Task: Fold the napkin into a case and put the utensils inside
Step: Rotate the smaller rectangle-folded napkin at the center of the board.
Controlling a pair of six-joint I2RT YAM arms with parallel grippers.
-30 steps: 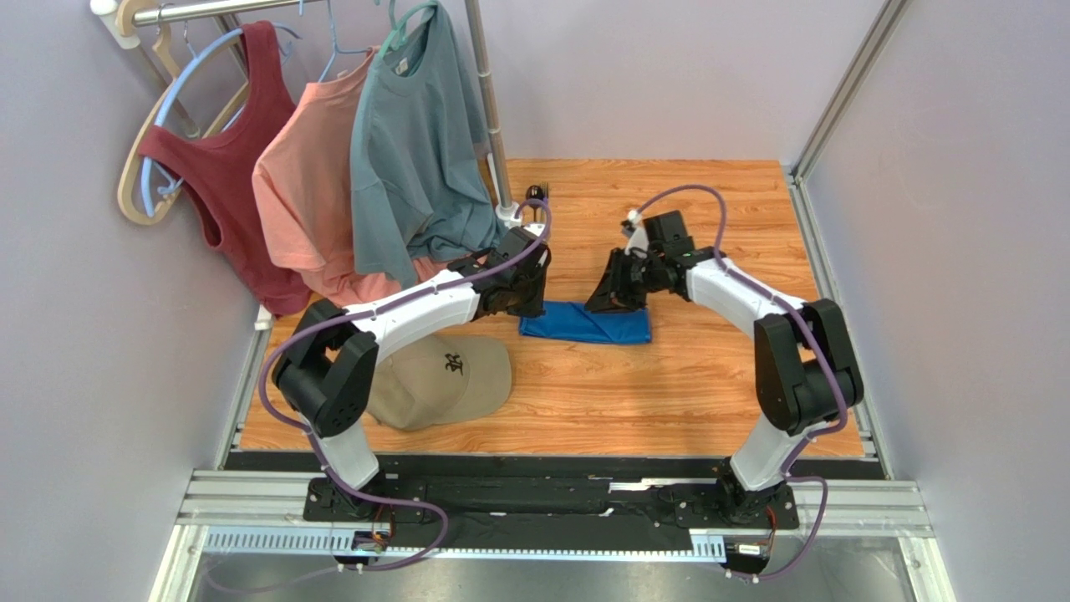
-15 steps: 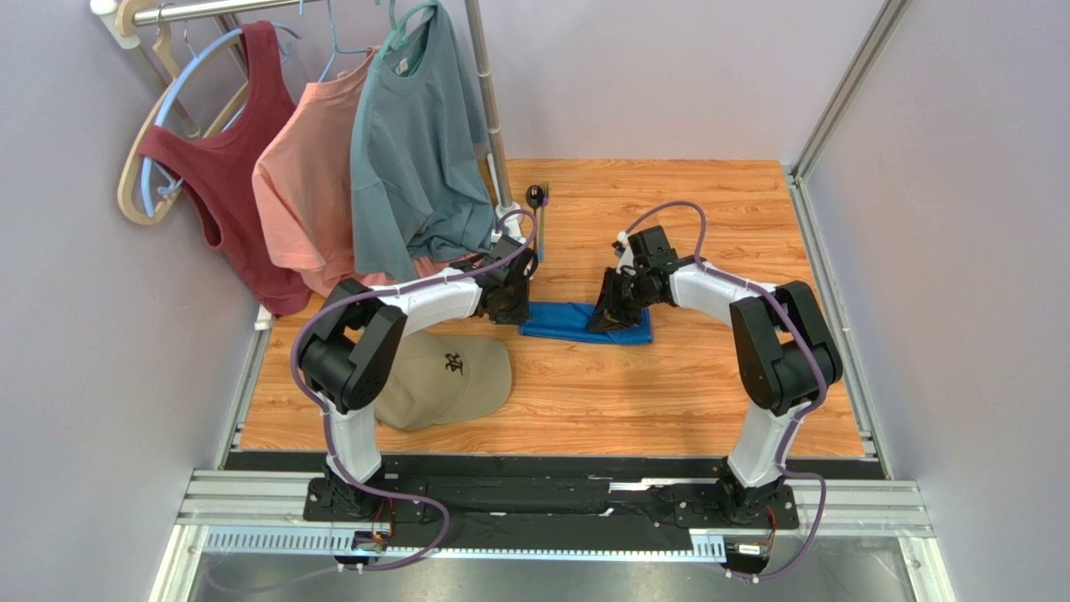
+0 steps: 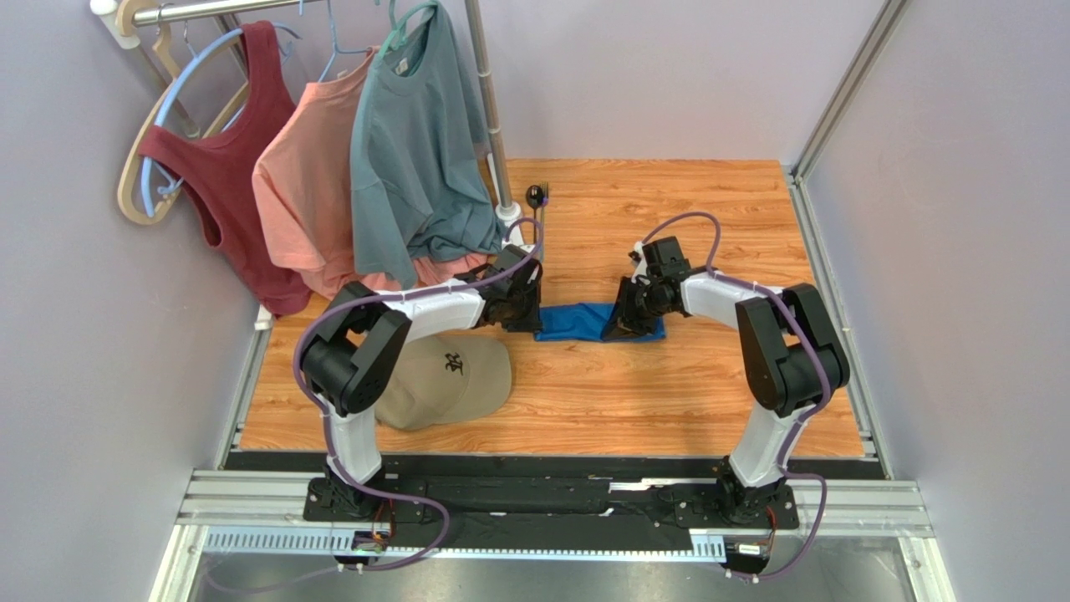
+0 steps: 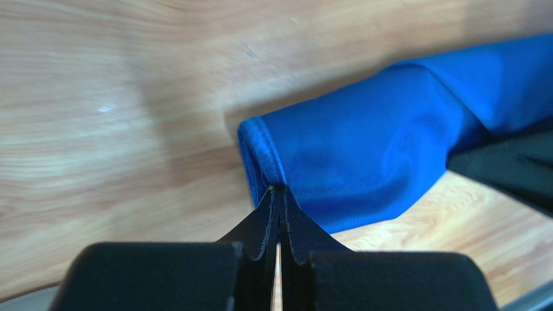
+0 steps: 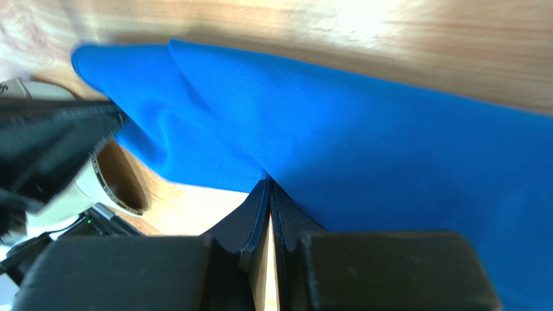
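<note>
Left gripper pinched the hemmed end of the napkin; right gripper pinched the near long edge, around mid-length. Grips at the left end and around mid-length, at the middle of the table, presumably served the next fold.

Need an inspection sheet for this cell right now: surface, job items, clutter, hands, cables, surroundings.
Surface: wooden tabletop, no damage seen.
Job's things: napkin bunched into a short blue strip mid-table, between the hands; small dark thing by the rack pole, perhaps the spoon, too small to tell; fork not seen.
Clutter: tan cap at the left, apart from the napkin.
Hands: left hand shut on the napkin's hemmed end; right hand shut on its near long edge, around mid-length.
Cables: purple cables loop above the tabletop, none on the cloth.
Surroundings: three garments hanging at back left; grey walls.
</note>
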